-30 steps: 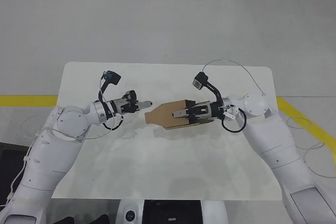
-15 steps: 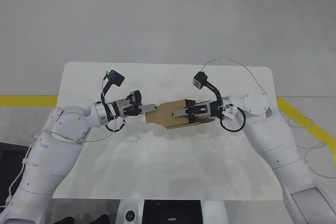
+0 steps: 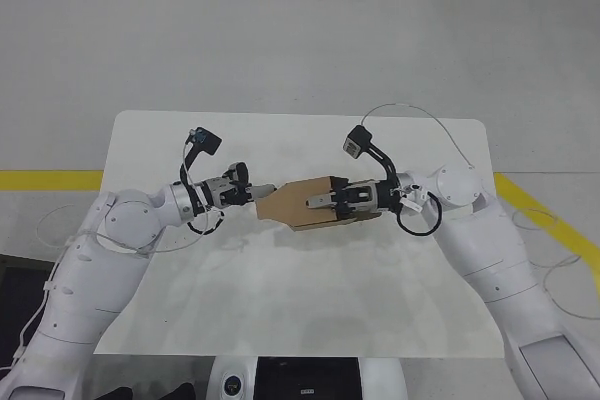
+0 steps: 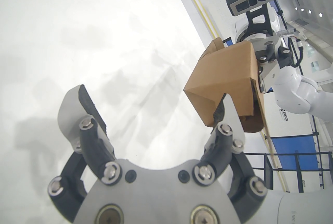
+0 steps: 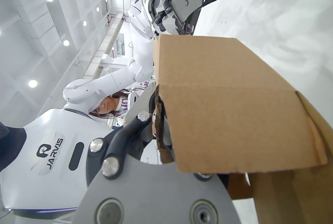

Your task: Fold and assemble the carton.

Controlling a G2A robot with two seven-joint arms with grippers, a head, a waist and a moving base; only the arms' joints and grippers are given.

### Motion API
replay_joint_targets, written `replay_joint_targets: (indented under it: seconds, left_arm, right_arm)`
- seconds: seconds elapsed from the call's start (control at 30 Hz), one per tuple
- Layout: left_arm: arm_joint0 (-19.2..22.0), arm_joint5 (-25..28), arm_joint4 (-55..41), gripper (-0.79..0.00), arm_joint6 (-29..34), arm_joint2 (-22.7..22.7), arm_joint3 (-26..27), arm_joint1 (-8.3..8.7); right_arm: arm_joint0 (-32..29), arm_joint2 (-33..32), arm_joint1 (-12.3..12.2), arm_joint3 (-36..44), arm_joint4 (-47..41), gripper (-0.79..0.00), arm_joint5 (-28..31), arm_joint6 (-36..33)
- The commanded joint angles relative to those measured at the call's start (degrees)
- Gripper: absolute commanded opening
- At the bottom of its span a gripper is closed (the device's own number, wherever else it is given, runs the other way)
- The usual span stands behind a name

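We note the right gripper (image 3: 325, 199) clamped on the carton (image 3: 298, 201), its second finger hidden behind cardboard. Left gripper (image 4: 153, 94) is spread wide just ahead, one fingertip (image 4: 229, 110) touching the carton's end flap.

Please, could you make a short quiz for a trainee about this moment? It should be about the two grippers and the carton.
1. True or false: the left gripper is shut on the carton.
2. Which gripper holds the carton? A) the left gripper B) the right gripper C) neither
3. Fill the gap: the top of the table is ___ in colour.

Key
1. False: it is open, with one finger close by the carton's end.
2. B
3. white
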State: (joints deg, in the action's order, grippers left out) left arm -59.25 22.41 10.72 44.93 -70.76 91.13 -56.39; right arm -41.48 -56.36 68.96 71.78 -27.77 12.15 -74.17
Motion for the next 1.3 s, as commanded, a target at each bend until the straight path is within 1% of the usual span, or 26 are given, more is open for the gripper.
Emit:
replay_joint_targets:
  seconds: [0.0, 0.2, 0.3, 0.37, 0.43, 0.53, 0.7, 0.8, 0.93, 1.27]
  left_arm:
    - [-0.21, 0.13, -0.39, 0.000, -0.55, -0.65, 0.47, 0.07]
    - [-0.97, -0.46, -0.47, 0.000, -1.34, -3.42, 1.78, 0.49]
    - [-1.53, -0.12, -1.96, 0.000, -0.32, -4.02, 2.94, 0.63]
    - [-1.90, 0.46, -3.00, 0.000, 1.80, -3.63, 4.02, 0.71]
    - [-2.06, -0.03, -2.43, 0.000, 3.37, -3.12, 4.36, 0.77]
    - [-1.92, -2.40, -2.70, 0.000, 3.65, -2.01, 3.17, 0.61]
    - [-0.27, -5.35, -4.01, 0.000, 4.49, -0.28, 0.57, 0.23]
    - [0.70, -5.43, -4.63, 0.000, 5.51, 0.84, -0.48, 0.03]
    - [1.49, -5.55, -5.10, 0.000, 5.33, 1.84, -1.41, -0.22]
    - [2.37, -5.46, -7.51, 0.000, 5.64, 3.27, -2.41, -0.65]
  right_arm:
    - [0.22, 0.11, -0.02, -0.48, 0.93, -0.785, -0.31, 0.24]
    - [0.28, -0.33, -0.38, -1.22, 4.15, -0.785, -1.33, 1.63]
    - [0.08, -0.48, -0.51, -0.93, 5.02, -0.785, -2.04, 2.27]
    - [-0.03, -0.59, -0.53, -0.68, 5.36, -0.785, -2.10, 3.20]
    - [-0.05, -0.67, -0.52, -0.30, 5.85, -0.785, -1.73, 4.33]
    - [-0.29, -0.78, -0.48, 0.15, 5.88, -0.785, -0.22, 5.35]
    - [-1.27, -1.49, -0.62, 0.60, 5.66, -0.785, 2.18, 6.09]
    - [-1.85, -2.18, -0.80, 1.11, 5.41, -0.785, 3.01, 6.32]
    - [-2.51, -2.72, -0.95, 1.94, 4.38, -0.785, 3.47, 5.67]
    - [-2.98, -3.02, -0.87, 2.74, 1.16, -0.785, 4.36, 4.78]
